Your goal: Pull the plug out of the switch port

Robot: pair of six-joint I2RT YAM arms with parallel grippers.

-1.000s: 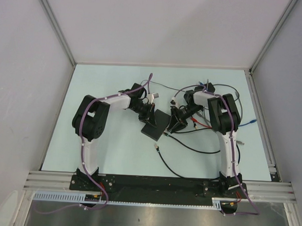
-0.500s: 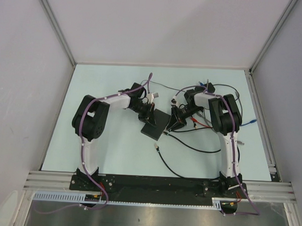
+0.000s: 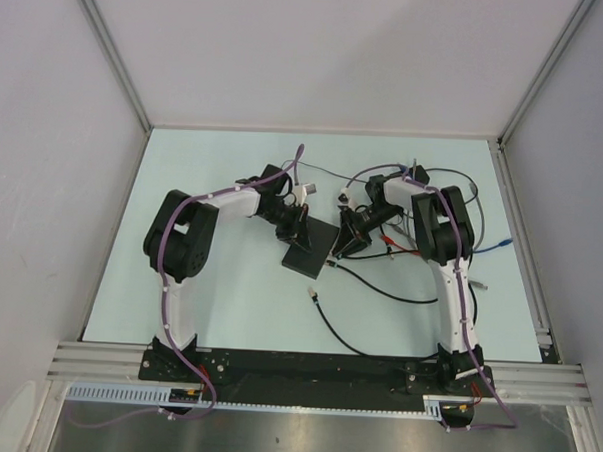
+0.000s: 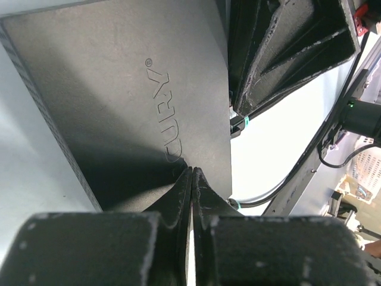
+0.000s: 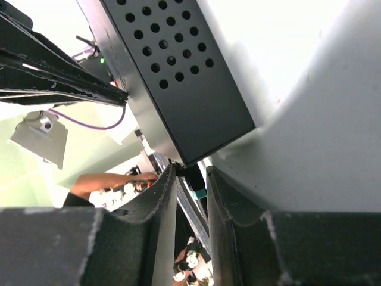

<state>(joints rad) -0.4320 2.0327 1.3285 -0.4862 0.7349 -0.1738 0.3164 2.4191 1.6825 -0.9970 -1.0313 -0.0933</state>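
The black box [image 3: 310, 254] lies slanted mid-table, its long way running near-left to far-right. Its port side faces right, and the port is hidden by the plug [image 5: 191, 180]. The left pincer [image 4: 191, 171] is closed, tips on the box top. Only the right wrist view shows the plug between the right pincer [image 5: 190, 171] fingers. I cannot tell if they squeeze it.

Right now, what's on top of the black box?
The left gripper, shut, rests its tips on the black box. Nothing else shows; the spot beneath them is covered.
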